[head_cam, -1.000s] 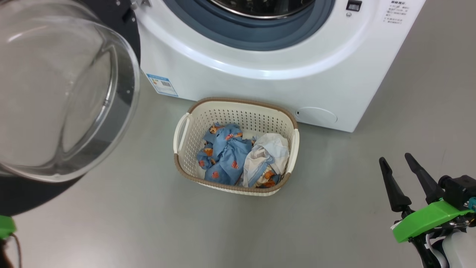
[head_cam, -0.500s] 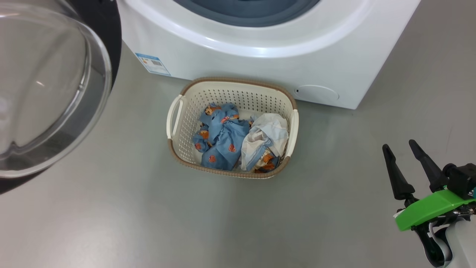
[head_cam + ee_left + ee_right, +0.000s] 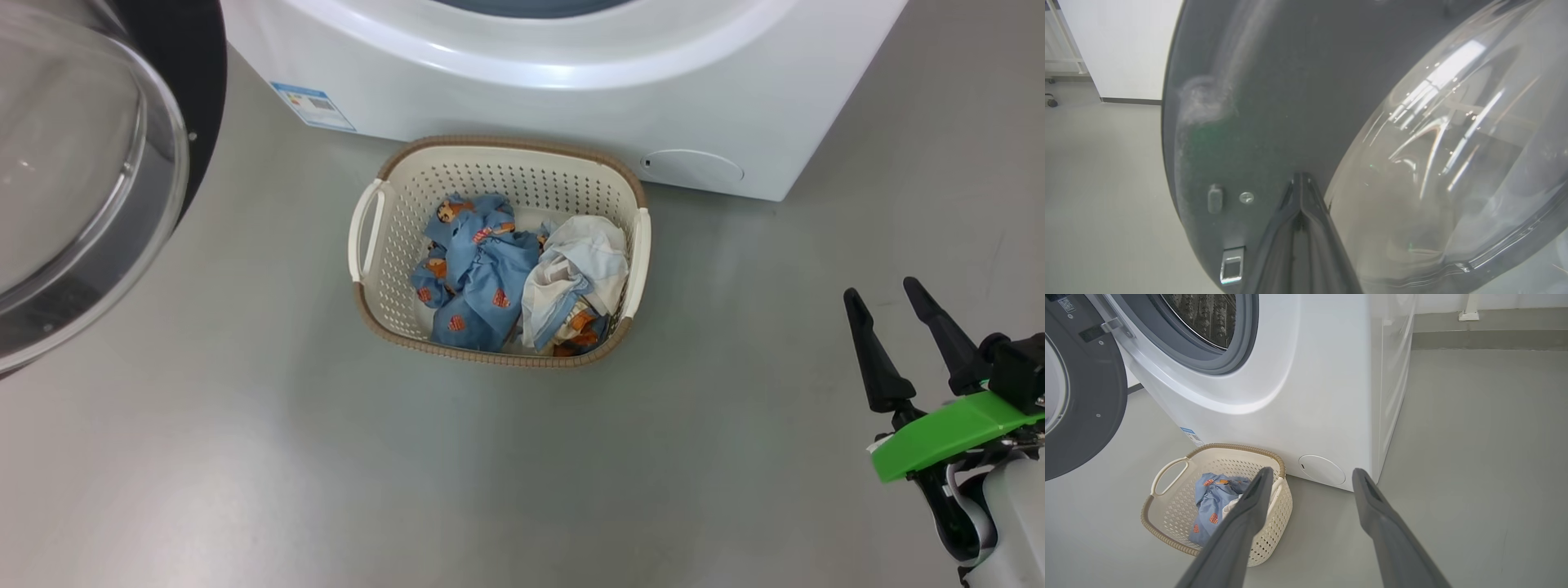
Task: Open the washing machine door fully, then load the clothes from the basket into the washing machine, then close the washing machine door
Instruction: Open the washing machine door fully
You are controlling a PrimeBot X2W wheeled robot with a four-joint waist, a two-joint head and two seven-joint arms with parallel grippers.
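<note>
The washing machine (image 3: 522, 90) stands at the top of the head view, its drum mouth (image 3: 1208, 318) uncovered. Its door (image 3: 73, 163) hangs swung out at the left, glass bowl bulging toward me. My left gripper (image 3: 1300, 179) is shut, its tip at the door's black inner rim (image 3: 1257, 102) beside the glass bowl (image 3: 1453, 163). The cream basket (image 3: 371, 237) sits on the floor before the washer. In it lie the light blue printed clothes (image 3: 478, 282) and a white cloth (image 3: 584, 257). My right gripper (image 3: 882, 291) is open and holds nothing, off to the basket's right.
Grey floor (image 3: 326, 474) spreads around the basket and to the washer's right (image 3: 1486, 457). A blue label (image 3: 314, 104) and a round white cap (image 3: 692, 166) sit low on the washer's front. A white wall and baseboard (image 3: 1126, 98) stand beyond the door.
The head camera has tipped down, so washer and basket sit higher in the picture. The door has slid further left than the rest. The right gripper stays open.
</note>
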